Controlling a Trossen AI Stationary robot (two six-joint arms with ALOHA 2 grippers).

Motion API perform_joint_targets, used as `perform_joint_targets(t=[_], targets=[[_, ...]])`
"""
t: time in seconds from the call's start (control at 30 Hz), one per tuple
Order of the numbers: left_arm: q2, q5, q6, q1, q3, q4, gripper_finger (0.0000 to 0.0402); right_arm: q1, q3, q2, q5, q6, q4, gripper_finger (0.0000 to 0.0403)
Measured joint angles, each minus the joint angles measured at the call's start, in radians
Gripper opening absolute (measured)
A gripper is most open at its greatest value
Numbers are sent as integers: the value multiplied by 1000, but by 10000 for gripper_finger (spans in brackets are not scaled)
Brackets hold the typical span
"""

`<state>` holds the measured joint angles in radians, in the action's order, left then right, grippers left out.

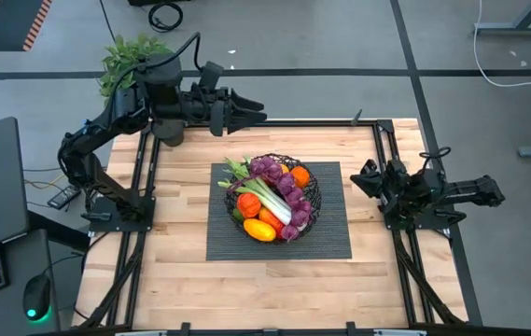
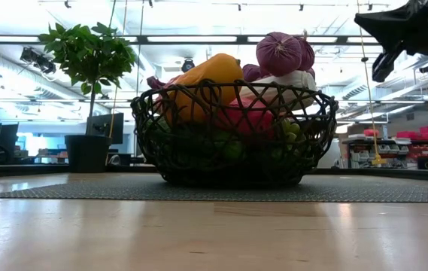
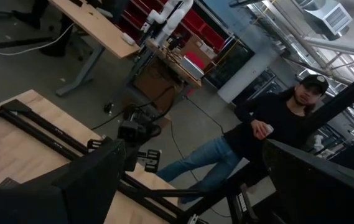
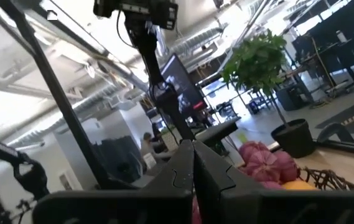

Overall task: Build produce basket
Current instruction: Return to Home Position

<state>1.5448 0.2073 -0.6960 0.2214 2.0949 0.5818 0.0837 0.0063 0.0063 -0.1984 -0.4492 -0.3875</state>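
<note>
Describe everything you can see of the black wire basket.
The basket is a round black bowl of looping wire, seemingly metal, with an open lattice you can see through. It stands upright and level at the middle of a dark grey mat on the wooden table. Toy produce fills it and heaps above its rim. The left pincer and right pincer are both clear of it.

Robotics lab, ceiling ducts (image 3: pixel 329 15), desks (image 3: pixel 93 25), white robot arm (image 3: pixel 172 14)

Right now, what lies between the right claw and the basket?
Between the right claw and the basket, the high view shows only bare mat and a strip of table.
</note>
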Motion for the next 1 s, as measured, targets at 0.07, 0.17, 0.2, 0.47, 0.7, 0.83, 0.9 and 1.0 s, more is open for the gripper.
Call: perform_joint_targets(t=[0.07,0.17,0.2,0.47,0.7,0.83,0.9,1.0], targets=[[0,0,0,0,0,4,386,-22,0,0,28,-2,1,7],[0,0,0,0,0,30,386,-59,0,0,59,-17,0,7],[0,0,0,0,0,35,386,-71,0,0,63,-23,3,7],[0,0,3,0,0,48,386,-93,0,0,110,-1,92,15],[-1,0,39,-2,0,56,386,-86,0,0,117,-14,178,11],[-2,-1,100,-15,0,106,377,-85,0,0,117,-21,181,9],[-2,-2,133,-30,0,126,367,-85,0,0,117,-19,181,12],[-3,-1,182,-50,0,162,345,-85,0,0,117,-21,181,20]])
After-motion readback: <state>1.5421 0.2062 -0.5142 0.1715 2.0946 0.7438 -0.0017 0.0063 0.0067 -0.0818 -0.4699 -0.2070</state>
